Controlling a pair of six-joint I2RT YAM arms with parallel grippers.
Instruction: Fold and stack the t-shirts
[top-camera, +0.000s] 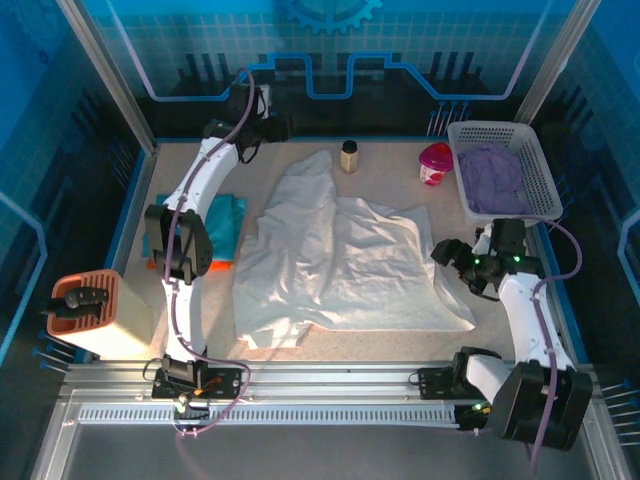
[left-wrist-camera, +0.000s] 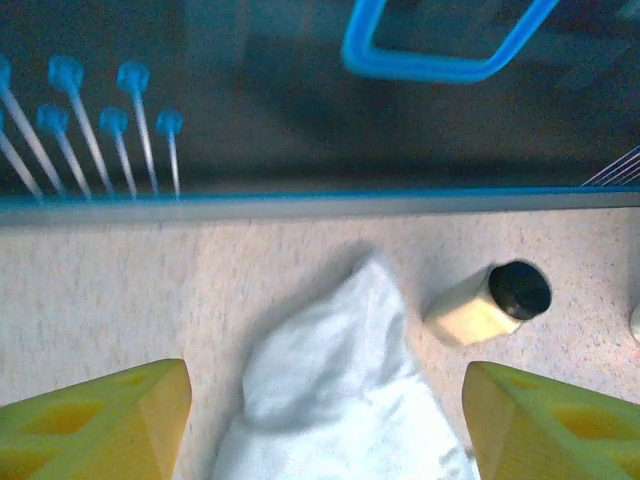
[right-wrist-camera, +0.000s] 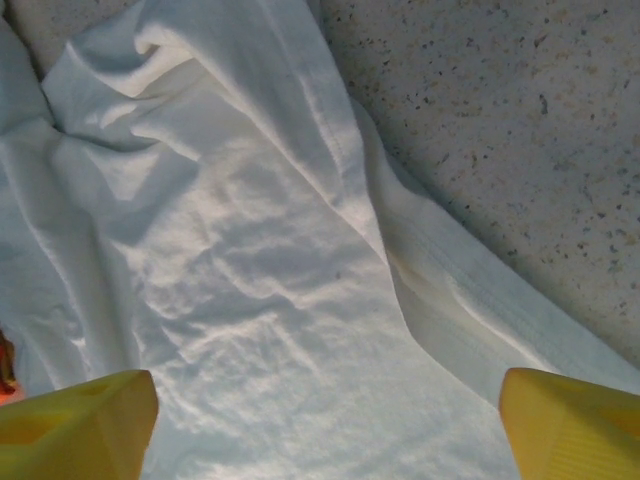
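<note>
Left gripper (left-wrist-camera: 325, 390): wide open, nothing between the yellow fingers (left-wrist-camera: 100, 420). You've got it at the far left of the table, looking over the far tip of the white t-shirt (top-camera: 340, 260). I can't tell whether it touches the cloth.

Right gripper (right-wrist-camera: 330, 395): also spread wide and holding nothing. It sits over the shirt's right edge, with bare table (right-wrist-camera: 520, 130) to the right of the hem.

The white t-shirt lies mid-table, spread out, rumpled and unfolded, with one narrow end running toward the far side.

The teal t-shirt (top-camera: 228, 215) is at the left, lying flat and partly under your left arm. A sliver of the orange t-shirt (top-camera: 152, 264) shows at its near-left edge.

A bottle with a dark cap (top-camera: 348, 156) stands near the white shirt's far tip, apart from it. A pink cup (top-camera: 434, 163) is just left of the mesh basket (top-camera: 545, 170) at far right. There is purple cloth (top-camera: 490, 178) in the basket.
</note>
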